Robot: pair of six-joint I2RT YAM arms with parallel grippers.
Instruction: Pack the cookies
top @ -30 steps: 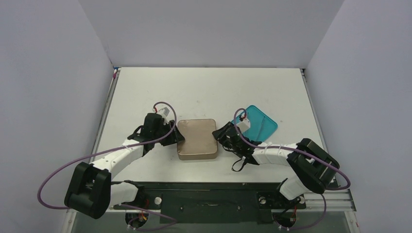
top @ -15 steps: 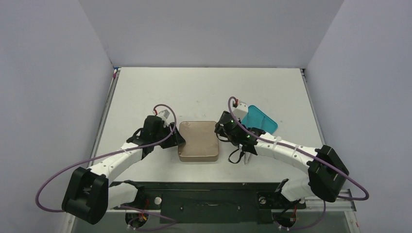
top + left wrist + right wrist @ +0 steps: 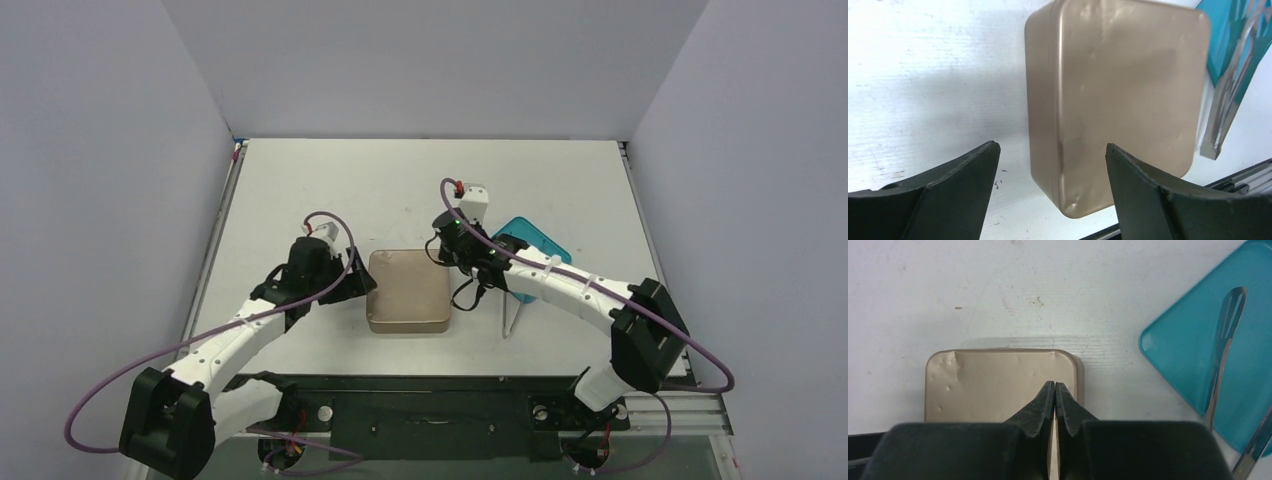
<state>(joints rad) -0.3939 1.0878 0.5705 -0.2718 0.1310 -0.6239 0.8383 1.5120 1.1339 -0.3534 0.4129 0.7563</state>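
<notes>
White tabletop [image 3: 300,180], grey walls on three sides. On your right gripper [image 3: 1054,385] the fingers are pressed together with nothing between them, poised over the far right corner of the gold-brown tin [image 3: 407,290]. On your left gripper [image 3: 1050,146] the fingers stand wide apart, holding nothing, just beside the tin's left edge. That tin sits lidded mid-table, its top slightly dented. You cannot see the cookies in any view. Right of the tin lies a teal square plate [image 3: 545,248] carrying a metal utensil [image 3: 1223,347], partly under the right arm [image 3: 580,290].
</notes>
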